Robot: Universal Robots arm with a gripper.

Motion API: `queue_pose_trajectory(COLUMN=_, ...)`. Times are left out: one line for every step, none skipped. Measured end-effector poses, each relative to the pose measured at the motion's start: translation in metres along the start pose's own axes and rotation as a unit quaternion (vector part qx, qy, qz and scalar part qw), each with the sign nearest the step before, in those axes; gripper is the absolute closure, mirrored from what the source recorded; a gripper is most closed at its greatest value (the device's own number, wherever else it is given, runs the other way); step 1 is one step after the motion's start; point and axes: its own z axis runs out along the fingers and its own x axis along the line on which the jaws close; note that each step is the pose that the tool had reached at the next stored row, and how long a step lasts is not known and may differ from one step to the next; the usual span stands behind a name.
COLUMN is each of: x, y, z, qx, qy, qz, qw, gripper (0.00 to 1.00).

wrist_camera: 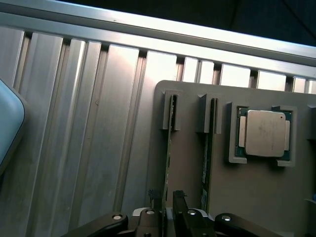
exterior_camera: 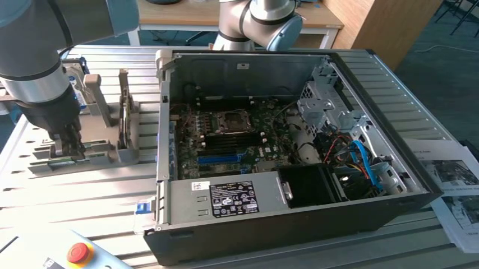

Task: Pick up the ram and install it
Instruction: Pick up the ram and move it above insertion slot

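Observation:
The ram [wrist_camera: 168,148] is a thin green stick standing on edge in a slot of a grey holder [wrist_camera: 190,173]. A second stick [wrist_camera: 208,148] stands in the neighbouring slot. My gripper [wrist_camera: 168,200] is lowered over the first stick, with one dark finger on each side of it and a small gap showing, so it is open. In the exterior view the gripper [exterior_camera: 67,147] reaches down into the holder [exterior_camera: 105,157] at the exterior view's left, beside the open computer case [exterior_camera: 299,224]. Green board edges [exterior_camera: 58,163] show just below the fingers.
A square silver CPU [wrist_camera: 261,133] lies in a pocket of the holder beside the sticks. Inside the case, the motherboard has black memory slots [exterior_camera: 221,158]. A red stop button [exterior_camera: 78,252] sits near the table's front corner, and papers [exterior_camera: 456,190] lie at the exterior view's right.

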Motion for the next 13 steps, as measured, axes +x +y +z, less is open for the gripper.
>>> queue_pose_trajectory(x=0.0000, y=0.0000, z=0.0002, qx=0.0000, qy=0.0000, qz=0.000, qw=1.0000, gripper=0.76)
queue_pose_trajectory(x=0.0000, y=0.0000, z=0.0006, qx=0.0000, qy=0.0000, qz=0.000, qw=1.0000, gripper=0.76)
queue_pose_trajectory(x=0.0001, y=0.0000, z=0.0010, qx=0.0001, qy=-0.0001, qz=0.000, qw=1.0000, gripper=0.76)
queue_pose_trajectory(x=0.0000, y=-0.0001, z=0.0017, qx=0.0002, qy=-0.0001, qz=0.000, qw=1.0000, gripper=0.76)
queue_pose_trajectory(x=0.0001, y=-0.0002, z=0.0023, qx=0.0001, qy=-0.0001, qz=0.000, qw=1.0000, gripper=0.76)
queue_pose_trajectory(x=0.0001, y=-0.0001, z=0.0028, qx=0.0001, qy=-0.0001, qz=0.000, qw=1.0000, gripper=0.76)
queue_pose_trajectory(x=0.0002, y=-0.0001, z=0.0030, qx=0.0000, qy=0.0000, qz=0.000, qw=1.0000, gripper=0.76)
queue_pose_trajectory(x=0.0001, y=-0.0001, z=0.0030, qx=0.0000, qy=0.0000, qz=0.000, qw=1.0000, gripper=0.76)
queue_pose_trajectory(x=0.0002, y=-0.0001, z=0.0030, qx=0.0000, qy=0.0000, qz=0.000, qw=1.0000, gripper=0.76)
queue_pose_trajectory(x=0.0001, y=-0.0002, z=0.0031, qx=0.0000, qy=0.0000, qz=0.000, qw=1.0000, gripper=0.76)
queue_pose_trajectory(x=0.0001, y=-0.0002, z=0.0031, qx=0.0000, qy=0.0000, qz=0.000, qw=1.0000, gripper=0.76)
queue_pose_trajectory(x=0.0002, y=-0.0002, z=0.0035, qx=0.0002, qy=-0.0001, qz=0.000, qw=1.0000, gripper=0.76)
queue_pose_trajectory(x=0.0002, y=-0.0003, z=0.0041, qx=0.0002, qy=-0.0001, qz=0.000, qw=1.0000, gripper=0.76)
